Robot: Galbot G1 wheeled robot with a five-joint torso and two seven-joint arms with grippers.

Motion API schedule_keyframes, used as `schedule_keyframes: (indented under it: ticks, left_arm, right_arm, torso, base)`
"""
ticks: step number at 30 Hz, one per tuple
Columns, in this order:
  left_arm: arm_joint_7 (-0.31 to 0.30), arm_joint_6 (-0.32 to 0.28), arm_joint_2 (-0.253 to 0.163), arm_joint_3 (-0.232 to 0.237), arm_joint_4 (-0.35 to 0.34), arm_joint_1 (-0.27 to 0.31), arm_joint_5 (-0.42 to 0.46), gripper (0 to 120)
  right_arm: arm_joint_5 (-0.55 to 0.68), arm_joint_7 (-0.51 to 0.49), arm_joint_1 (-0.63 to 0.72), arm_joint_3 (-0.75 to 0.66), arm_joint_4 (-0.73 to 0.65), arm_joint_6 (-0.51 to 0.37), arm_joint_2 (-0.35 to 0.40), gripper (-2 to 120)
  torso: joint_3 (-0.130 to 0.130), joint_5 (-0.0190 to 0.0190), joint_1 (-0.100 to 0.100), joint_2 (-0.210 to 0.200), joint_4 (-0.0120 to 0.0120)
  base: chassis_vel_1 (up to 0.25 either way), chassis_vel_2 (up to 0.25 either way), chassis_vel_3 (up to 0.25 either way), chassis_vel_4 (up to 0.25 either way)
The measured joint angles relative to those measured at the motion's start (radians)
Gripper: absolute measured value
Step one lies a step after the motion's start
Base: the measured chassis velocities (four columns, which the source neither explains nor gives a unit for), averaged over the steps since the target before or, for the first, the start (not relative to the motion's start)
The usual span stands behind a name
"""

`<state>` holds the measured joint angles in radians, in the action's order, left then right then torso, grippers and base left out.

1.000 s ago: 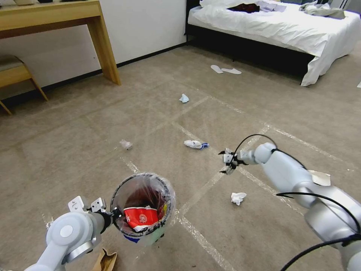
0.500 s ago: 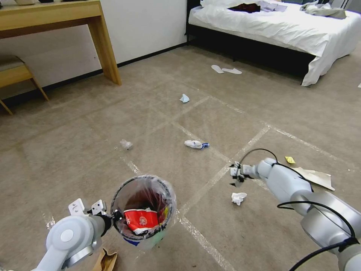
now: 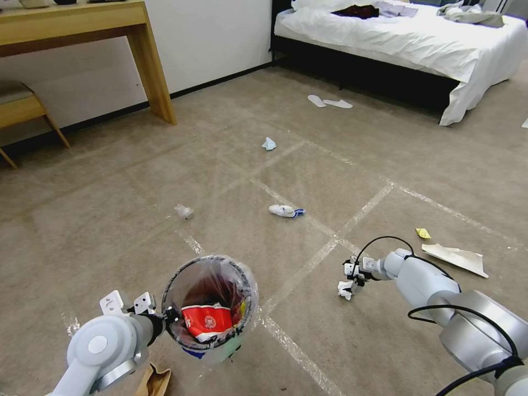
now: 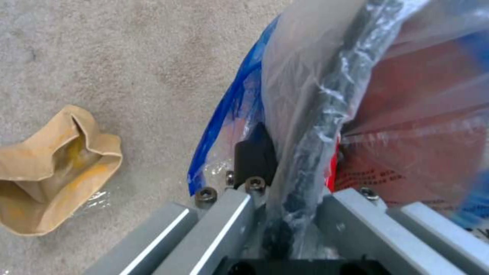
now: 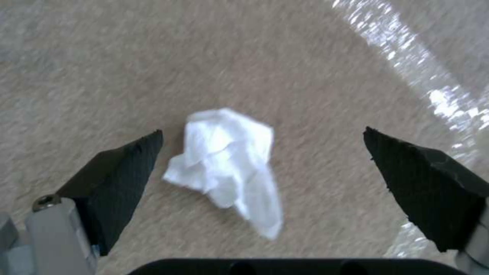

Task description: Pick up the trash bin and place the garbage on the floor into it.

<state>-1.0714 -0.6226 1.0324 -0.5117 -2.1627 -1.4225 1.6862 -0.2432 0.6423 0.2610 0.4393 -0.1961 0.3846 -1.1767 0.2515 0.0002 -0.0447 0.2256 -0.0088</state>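
Note:
My left gripper (image 3: 167,315) is shut on the near rim of the trash bin (image 3: 210,301) and holds it above the floor (image 3: 379,346). Its clear liner wraps the rim (image 4: 305,126), and a red-and-white cup (image 3: 206,319) lies inside. My right gripper (image 3: 352,279) hangs open just over a crumpled white tissue (image 3: 346,290). That tissue (image 5: 224,164) lies between the two black fingertips (image 5: 127,172). More garbage lies around: a white-and-blue wad (image 3: 285,210), a clear scrap (image 3: 183,210), a pale blue tissue (image 3: 269,144), a yellow scrap (image 3: 423,233), a paper sheet (image 3: 455,258) and brown cardboard (image 4: 51,172).
A wooden desk (image 3: 148,60) and a chair (image 3: 25,110) stand at the far left wall. A bed (image 3: 407,38) with white sheets fills the far right, with two white slippers (image 3: 329,102) before it. Shiny tape lines (image 3: 308,264) cross the carpet.
My right gripper has come down and back toward me, from above the tape crossing to just over the white tissue. The bin has stayed still in my left gripper.

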Motion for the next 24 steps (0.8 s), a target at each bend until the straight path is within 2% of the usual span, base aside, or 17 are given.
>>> schedule_keyframes:
  ticks: [6, 13, 24]
  left_arm:
    - [0.003, 0.000, 0.007, 0.007, 0.010, 0.006, -0.001, 0]
    - [0.012, 0.000, 0.012, 0.012, 0.021, 0.010, -0.005, 0]
    - [0.019, 0.000, 0.012, 0.011, 0.025, 0.009, -0.009, 0]
  right_arm:
    - [0.020, 0.000, 0.012, -0.001, 0.015, 0.001, 0.007, 100]
    - [0.036, -0.001, 0.018, 0.002, 0.040, -0.011, -0.002, 100]
    - [0.127, -0.026, 0.035, 0.006, 0.077, -0.072, -0.029, 100]
  torso:
    - [0.000, 0.0000, 0.000, 0.000, -0.0004]
    - [0.000, -0.0001, 0.000, 0.000, 0.0001]
    - [0.000, 0.0000, 0.000, 0.000, 0.0000]
  base:
    - [0.000, 0.000, 0.000, 0.000]
    - [0.000, 0.000, 0.000, 0.000]
    - [0.000, 0.000, 0.000, 0.000]
